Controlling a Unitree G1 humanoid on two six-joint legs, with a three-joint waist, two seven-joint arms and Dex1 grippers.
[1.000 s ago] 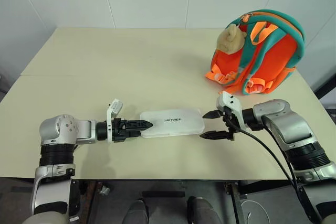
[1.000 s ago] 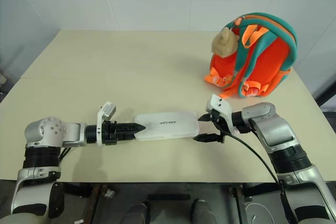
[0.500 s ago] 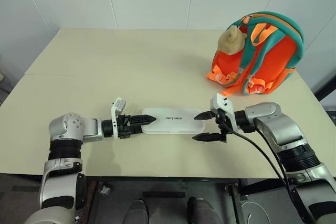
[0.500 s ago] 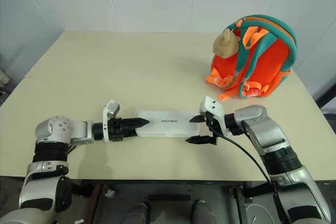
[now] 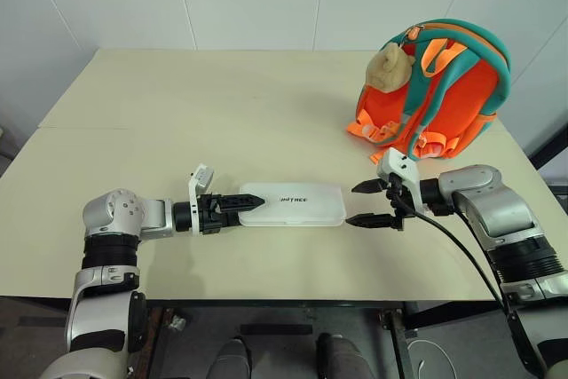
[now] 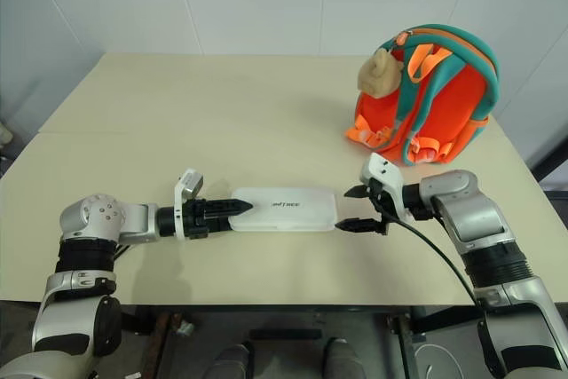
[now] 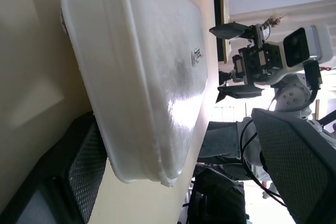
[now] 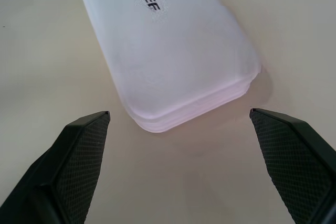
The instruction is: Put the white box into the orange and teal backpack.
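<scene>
We see the white box lying flat on the table, well short of the orange and teal backpack at the far right; our left gripper is spread wide, fingers straddling the box's left end; our right gripper is released, just off the right end, grasping nothing.

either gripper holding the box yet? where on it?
No firm hold. The left gripper is open, its fingers straddling the near end of the box. The right gripper is open just off the other end, not touching.
</scene>
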